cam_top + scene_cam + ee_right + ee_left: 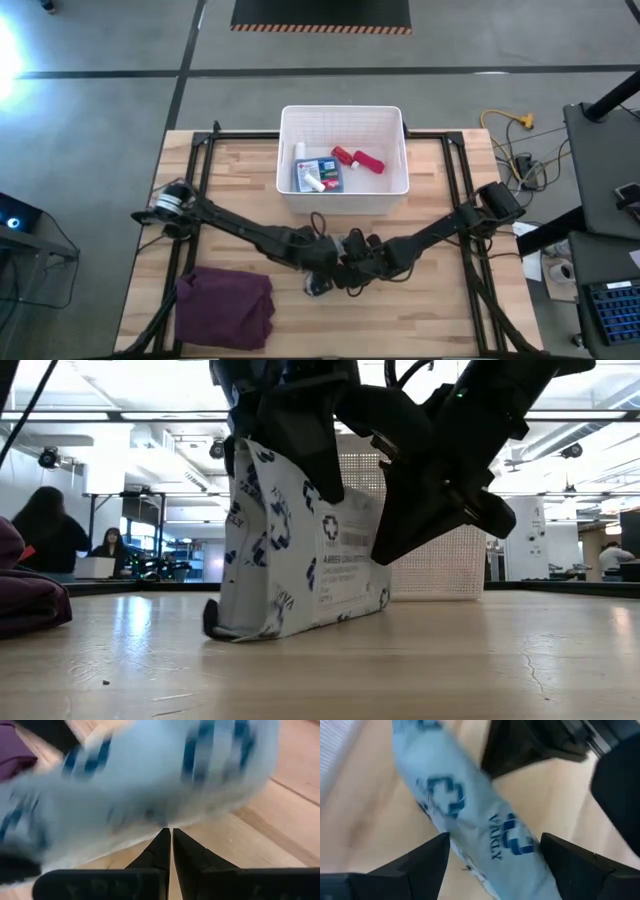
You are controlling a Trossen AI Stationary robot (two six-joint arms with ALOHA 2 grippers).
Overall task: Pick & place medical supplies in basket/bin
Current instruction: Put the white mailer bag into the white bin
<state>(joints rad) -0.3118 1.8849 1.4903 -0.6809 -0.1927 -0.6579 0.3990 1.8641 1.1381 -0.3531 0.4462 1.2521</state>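
The grey-green flat packet, pale with blue crosses, stands upright on the table at its middle, near the front edge. My left gripper comes down over the packet's top, with the packet filling the gap between its fingers. My right gripper, shut, is at the packet's right side. In the high view both grippers meet in front of the white basket. The basket holds the blue first-aid box, a pink-red tube and a small white bottle. My left gripper pinches the packet's upper part between its two fingers, coming from above and pointing down. The packet stands upright with its bottom edge on the table. My right gripper has its shut fingertips against the packet's right edge, slanting down from the table's right.
A folded maroon cloth lies at the table's near left, showing at the left of the low view. The basket stands behind the packet toward the far edge. People sit in the room beyond the table.
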